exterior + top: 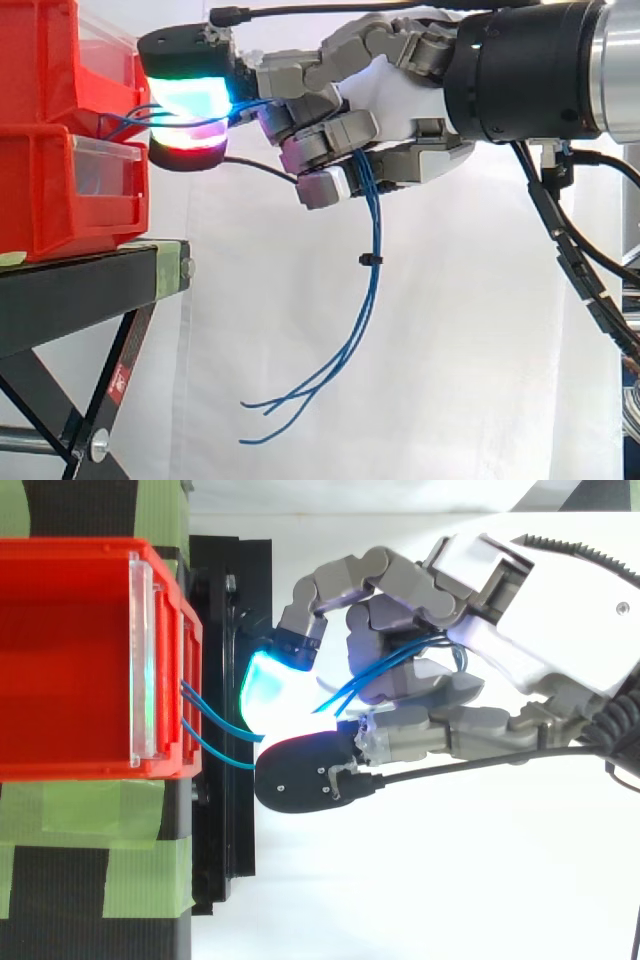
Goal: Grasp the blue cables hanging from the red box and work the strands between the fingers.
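Hand: the hand [400,88] comes in from the right of the side view, level with the upper bin. Its fingers are curled round the blue cables [376,230] and clamp them.
Fingertips: two pads, the upper glowing cyan and the lower magenta-red, press together on the cables just in front of the upper bin. In the top view a cyan pad [265,685] sits near the bin front, apart from it.
Cable run: the strands leave the front of the upper bin, pass the glowing pads, thread between the curled fingers and hang below the hand with their loose ends splayed.
Top view: two strands exit the bin front side by side.
Cable tie: a small black tie [369,260] sits on the hanging strands partway down.
Red bins: two red bins [50,150] are stacked on the black stand [80,290], each with a clear window on its front.
Markings: a red sticker [119,380] sits on the stand's leg; its print is too small to read.
Tape: green tape [95,810] lies across the stand's top beside the bin.
Backdrop: white curtain [450,380].
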`<control>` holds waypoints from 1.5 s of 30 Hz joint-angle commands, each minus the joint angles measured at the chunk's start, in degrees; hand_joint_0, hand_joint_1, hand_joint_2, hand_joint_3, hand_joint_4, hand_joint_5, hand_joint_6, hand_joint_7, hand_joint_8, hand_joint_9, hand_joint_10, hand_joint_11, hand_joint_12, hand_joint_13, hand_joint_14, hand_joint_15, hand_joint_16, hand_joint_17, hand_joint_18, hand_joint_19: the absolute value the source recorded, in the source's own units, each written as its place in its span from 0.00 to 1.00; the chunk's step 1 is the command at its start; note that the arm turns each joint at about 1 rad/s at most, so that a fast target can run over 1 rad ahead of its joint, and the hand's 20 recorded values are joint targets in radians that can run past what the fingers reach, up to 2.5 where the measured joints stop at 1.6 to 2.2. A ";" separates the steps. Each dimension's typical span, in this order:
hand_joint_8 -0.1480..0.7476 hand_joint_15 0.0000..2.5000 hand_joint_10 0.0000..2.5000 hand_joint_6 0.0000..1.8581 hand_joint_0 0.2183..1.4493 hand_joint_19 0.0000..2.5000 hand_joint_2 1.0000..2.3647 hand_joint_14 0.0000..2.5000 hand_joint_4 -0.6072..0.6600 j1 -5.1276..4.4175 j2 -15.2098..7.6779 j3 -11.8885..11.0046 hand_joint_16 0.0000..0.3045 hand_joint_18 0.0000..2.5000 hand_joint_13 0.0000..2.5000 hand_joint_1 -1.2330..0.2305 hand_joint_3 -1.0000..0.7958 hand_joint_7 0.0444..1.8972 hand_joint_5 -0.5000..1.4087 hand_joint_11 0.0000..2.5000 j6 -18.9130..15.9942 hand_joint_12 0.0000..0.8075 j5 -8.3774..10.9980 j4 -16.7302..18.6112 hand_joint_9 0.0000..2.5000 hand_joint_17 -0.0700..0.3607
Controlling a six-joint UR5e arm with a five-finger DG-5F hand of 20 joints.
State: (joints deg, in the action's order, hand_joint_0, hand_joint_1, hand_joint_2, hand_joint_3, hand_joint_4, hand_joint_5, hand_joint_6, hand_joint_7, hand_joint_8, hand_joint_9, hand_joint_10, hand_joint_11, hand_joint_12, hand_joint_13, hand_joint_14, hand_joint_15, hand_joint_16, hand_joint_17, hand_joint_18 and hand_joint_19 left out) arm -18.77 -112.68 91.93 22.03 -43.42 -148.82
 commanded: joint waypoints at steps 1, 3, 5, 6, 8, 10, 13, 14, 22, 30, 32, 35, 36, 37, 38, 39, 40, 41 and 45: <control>0.59 0.53 1.00 0.02 0.73 0.51 0.01 1.00 0.71 0.04 0.00 0.00 0.15 0.55 0.40 0.43 0.37 0.76 0.50 0.99 -0.06 0.52 0.01 -0.07 0.27 0.40; 0.59 0.53 1.00 0.01 0.58 0.51 0.01 1.00 0.78 0.04 -0.09 0.00 0.15 0.55 0.40 0.48 0.26 0.66 0.47 0.99 -0.06 0.52 0.01 -0.07 0.27 0.40; 0.59 0.53 1.00 0.01 0.50 0.51 0.01 1.00 0.77 0.04 0.00 0.00 0.15 0.55 0.40 0.52 0.15 0.63 0.45 0.99 -0.06 0.52 0.01 -0.07 0.27 0.40; 0.59 0.53 1.00 0.01 0.50 0.51 0.01 1.00 0.71 -0.04 0.00 0.00 0.15 0.55 0.40 0.52 0.12 0.65 0.45 0.99 -0.06 0.52 0.01 -0.07 0.27 0.40; 0.59 0.53 1.00 0.10 0.49 0.51 0.01 1.00 0.68 -0.04 0.00 0.00 0.15 0.55 0.40 0.48 0.13 0.71 0.40 0.99 -0.06 0.52 0.01 -0.07 0.27 0.40; 0.59 0.53 1.00 0.44 0.48 0.51 0.01 1.00 0.67 -0.04 0.00 0.00 0.15 0.55 0.40 0.43 0.13 0.62 0.28 0.99 -0.06 0.52 0.01 -0.07 0.27 0.40; 0.59 0.53 1.00 0.64 0.49 0.51 0.01 1.00 0.70 0.04 0.00 0.00 0.15 0.55 0.40 0.41 0.13 0.55 0.20 0.99 -0.06 0.52 0.01 -0.07 0.27 0.40; 0.59 0.53 1.00 0.66 0.49 0.51 0.01 1.00 0.71 -0.04 0.00 0.00 0.15 0.55 0.40 0.40 0.13 0.54 0.19 0.99 -0.06 0.52 0.01 -0.07 0.27 0.40; 0.59 0.53 1.00 0.46 0.36 0.51 0.00 1.00 0.75 -0.04 0.00 0.00 0.15 0.55 0.40 0.40 0.00 0.55 0.18 0.99 0.03 0.52 0.01 -0.07 0.27 0.40; 0.59 0.53 1.00 0.38 0.52 0.51 0.01 1.00 0.72 -0.04 0.00 0.00 0.15 0.55 0.40 0.35 0.10 0.58 0.19 0.99 0.03 0.52 0.01 -0.07 0.27 0.40; 0.59 0.53 1.00 0.37 0.54 0.51 0.01 1.00 0.70 -0.04 0.00 0.00 0.15 0.55 0.40 0.35 0.23 0.58 0.19 0.99 0.03 0.52 0.01 -0.07 0.27 0.40; 0.59 0.53 1.00 0.30 0.47 0.51 0.00 1.00 0.70 -0.04 0.00 0.00 0.15 0.55 0.40 0.35 0.07 0.60 0.19 0.99 0.11 0.52 0.01 -0.16 0.27 0.40; 0.59 0.53 1.00 0.31 0.44 0.51 0.00 1.00 0.71 0.04 0.00 0.00 0.15 0.55 0.40 0.35 0.00 0.59 0.19 0.99 0.03 0.52 0.01 -0.07 0.27 0.40; 0.59 0.53 1.00 0.35 0.41 0.51 0.00 1.00 0.72 -0.04 0.00 0.00 0.15 0.55 0.40 0.35 0.00 0.58 0.19 0.99 0.03 0.52 0.01 -0.07 0.27 0.40; 0.59 0.53 1.00 0.37 0.40 0.51 0.00 1.00 0.73 -0.04 0.00 0.00 0.15 0.55 0.40 0.36 0.00 0.58 0.18 0.99 0.11 0.52 0.01 -0.07 0.27 0.40; 0.59 0.53 1.00 0.42 0.39 0.51 0.00 1.00 0.73 0.04 0.00 0.00 0.15 0.55 0.40 0.36 0.00 0.56 0.18 0.99 0.11 0.52 0.01 -0.07 0.27 0.40; 0.59 0.53 1.00 0.45 0.38 0.51 0.00 1.00 0.74 -0.04 0.00 0.00 0.15 0.55 0.40 0.36 0.00 0.55 0.17 0.99 0.11 0.52 0.01 -0.07 0.27 0.40; 0.59 0.53 1.00 0.46 0.37 0.51 0.00 1.00 0.74 -0.04 0.00 0.00 0.15 0.55 0.40 0.36 0.00 0.54 0.17 0.99 0.11 0.52 0.01 -0.07 0.27 0.40; 0.59 0.53 1.00 0.51 0.34 0.51 0.00 1.00 0.75 -0.04 0.00 0.00 0.15 0.55 0.40 0.37 0.00 0.52 0.17 0.99 0.03 0.52 0.01 -0.16 0.27 0.40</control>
State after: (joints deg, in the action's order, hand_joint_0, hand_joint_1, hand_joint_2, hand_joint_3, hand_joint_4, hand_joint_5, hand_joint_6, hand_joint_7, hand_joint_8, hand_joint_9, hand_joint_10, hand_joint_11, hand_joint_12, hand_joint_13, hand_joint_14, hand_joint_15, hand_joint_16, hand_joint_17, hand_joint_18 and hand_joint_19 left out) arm -18.79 -112.69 91.93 22.09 -43.42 -148.91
